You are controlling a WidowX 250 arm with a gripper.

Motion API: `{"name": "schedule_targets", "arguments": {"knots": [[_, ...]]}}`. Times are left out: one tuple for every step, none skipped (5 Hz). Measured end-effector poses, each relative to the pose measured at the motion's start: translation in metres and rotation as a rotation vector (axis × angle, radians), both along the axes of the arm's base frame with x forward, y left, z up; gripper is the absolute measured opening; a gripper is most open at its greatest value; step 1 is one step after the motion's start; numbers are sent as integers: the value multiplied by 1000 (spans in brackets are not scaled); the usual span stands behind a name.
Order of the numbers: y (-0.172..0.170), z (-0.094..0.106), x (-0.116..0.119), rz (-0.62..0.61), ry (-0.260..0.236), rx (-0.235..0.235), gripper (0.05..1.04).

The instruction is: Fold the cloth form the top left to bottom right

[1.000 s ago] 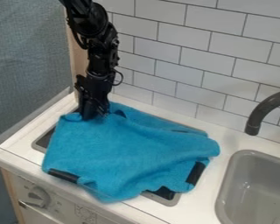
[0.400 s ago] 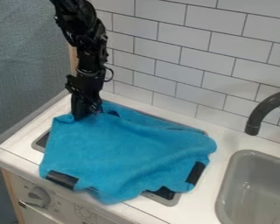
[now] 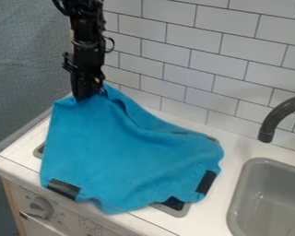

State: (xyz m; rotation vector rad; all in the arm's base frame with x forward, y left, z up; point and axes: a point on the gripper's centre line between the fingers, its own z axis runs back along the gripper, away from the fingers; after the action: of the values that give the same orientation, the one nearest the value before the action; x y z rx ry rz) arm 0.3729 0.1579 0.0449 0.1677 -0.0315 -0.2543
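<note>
The hand (image 3: 87, 96) grips the blue cloth (image 3: 125, 147) by its raised top-left corner, the rest lying on the surface (image 3: 208, 214) beside the sink (image 3: 261, 161). This looks like the fold's lifting step; next, carry that corner diagonally over to bottom right, then release.

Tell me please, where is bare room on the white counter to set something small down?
Bare counter shows between the blue fabric cloth and the grey sink, and beside the cloth above the round knob. Crowded: the far left corner, where the black gripper holds up the cloth.
</note>
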Motion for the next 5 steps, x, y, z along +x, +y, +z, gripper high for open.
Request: {"name": "schedule_targets", "arguments": {"knots": [[-12,11,-12,-22,-4,-30,52],[-31,8,-22,-54,20,-57,52],[-77,3,-40,-152,55,-66,52],[-114,-5,-48,-211,79,-78,52],[-134,-8,-47,-212,72,-80,52]]}}
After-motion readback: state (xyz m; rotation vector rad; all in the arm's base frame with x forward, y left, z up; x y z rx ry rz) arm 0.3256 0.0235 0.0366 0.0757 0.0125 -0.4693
